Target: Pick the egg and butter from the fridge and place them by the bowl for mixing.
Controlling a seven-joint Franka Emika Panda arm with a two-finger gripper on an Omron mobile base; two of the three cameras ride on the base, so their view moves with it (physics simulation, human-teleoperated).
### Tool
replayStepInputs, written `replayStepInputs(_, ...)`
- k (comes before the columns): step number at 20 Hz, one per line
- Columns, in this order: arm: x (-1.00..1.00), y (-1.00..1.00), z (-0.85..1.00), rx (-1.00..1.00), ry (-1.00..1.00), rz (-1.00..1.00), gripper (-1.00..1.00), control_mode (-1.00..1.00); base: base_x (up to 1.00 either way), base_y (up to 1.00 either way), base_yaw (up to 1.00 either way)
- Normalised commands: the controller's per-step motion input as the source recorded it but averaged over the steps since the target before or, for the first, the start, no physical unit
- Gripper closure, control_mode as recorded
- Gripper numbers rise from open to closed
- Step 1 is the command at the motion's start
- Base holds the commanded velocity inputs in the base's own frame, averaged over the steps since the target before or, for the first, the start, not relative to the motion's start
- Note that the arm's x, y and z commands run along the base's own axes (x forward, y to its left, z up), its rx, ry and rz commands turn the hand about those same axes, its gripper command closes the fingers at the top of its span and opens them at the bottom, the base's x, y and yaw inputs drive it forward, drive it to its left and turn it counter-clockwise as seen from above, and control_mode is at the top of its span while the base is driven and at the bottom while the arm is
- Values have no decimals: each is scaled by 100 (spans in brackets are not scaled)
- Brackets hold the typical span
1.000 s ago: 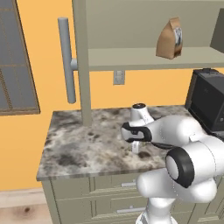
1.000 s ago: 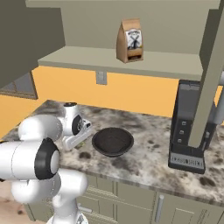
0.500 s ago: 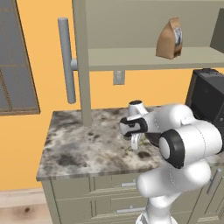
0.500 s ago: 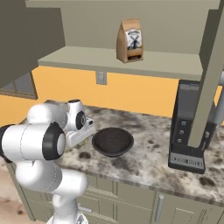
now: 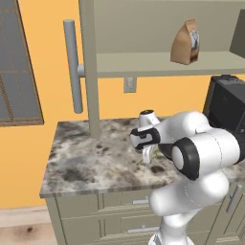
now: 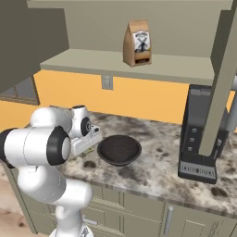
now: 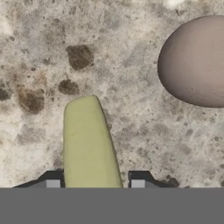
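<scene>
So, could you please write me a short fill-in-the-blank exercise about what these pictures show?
1. Between the fingers of the gripper sits the pale yellow ____.
2. In the hand view, the brownish rounded thing lying on the counter near the stick is the ____.
3. The brown paper bag stands on the open ____ above the counter.
4. In the right base view, the black bowl rests between the arm and the black boxy ____.

Missing words: butter; egg; shelf; appliance

One butter (image 7: 87, 144) stick at 6 o'clock in hand view. One egg (image 7: 194, 61) at 2 o'clock. One bowl (image 6: 119, 150) on counter (image 6: 152, 173). One paper bag (image 6: 138, 43) on shelf (image 6: 92, 62). One black appliance (image 6: 199, 134).
</scene>
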Motion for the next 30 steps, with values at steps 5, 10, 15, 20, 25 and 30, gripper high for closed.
replayStepInputs(5, -6, -5, -20, 0, 0, -4, -100, -100, 0, 0, 0)
replayStepInputs(10, 0, -6, 2, 0, 0, -1, -100, -100, 0, 0, 0)
replayStepInputs(15, -3, 1, 14, 0, -4, 0, -100, -100, 0, 0, 0)
replayStepInputs(20, -4, 11, 31, 0, -10, 0, -100, -100, 0, 0, 0)
replayStepInputs(25, -12, 3, 40, 1, -11, 0, -100, -100, 0, 0, 0)
replayStepInputs(30, -21, -5, 33, 4, -1, 0, -100, -100, 0, 0, 0)
